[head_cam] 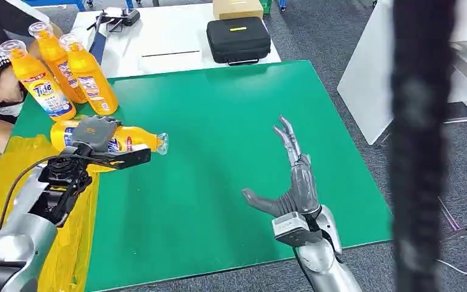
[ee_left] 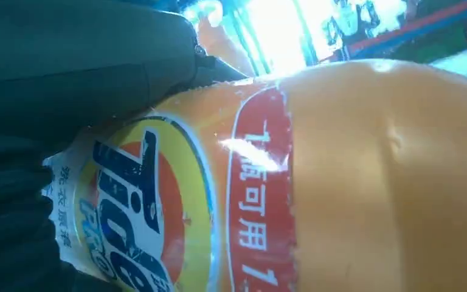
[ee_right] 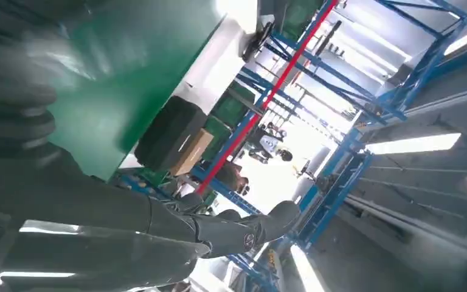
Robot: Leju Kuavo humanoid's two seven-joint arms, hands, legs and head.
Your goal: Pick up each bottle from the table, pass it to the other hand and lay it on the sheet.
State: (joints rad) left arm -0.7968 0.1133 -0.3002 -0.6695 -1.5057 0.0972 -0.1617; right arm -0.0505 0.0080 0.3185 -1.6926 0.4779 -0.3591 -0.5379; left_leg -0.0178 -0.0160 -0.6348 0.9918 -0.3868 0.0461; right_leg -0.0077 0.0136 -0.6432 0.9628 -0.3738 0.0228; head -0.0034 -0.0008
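Observation:
An orange Tide bottle (head_cam: pixel 131 140) is held sideways in the air above the left edge of the green mat (head_cam: pixel 231 121), its clear cap pointing right. My left hand (head_cam: pixel 100 143) holds it around the label; the left wrist view shows that bottle (ee_left: pixel 352 182) pressed close against the dark fingers (ee_left: pixel 67 67). Three more orange bottles (head_cam: pixel 67 70) stand upright at the mat's back left corner. A yellow sheet (head_cam: pixel 0 176) covers the table's left side beneath my left arm. Over the mat's front right, my right hand (head_cam: pixel 295 179) hovers open with its fingers spread, holding nothing.
A person sits at the far left, one hand (head_cam: pixel 6 91) near the standing bottles. Behind the mat, a white table carries a black case (head_cam: pixel 238 39) and a cardboard box (head_cam: pixel 237 7). A dark blurred upright bar (head_cam: pixel 422 146) crosses the right side.

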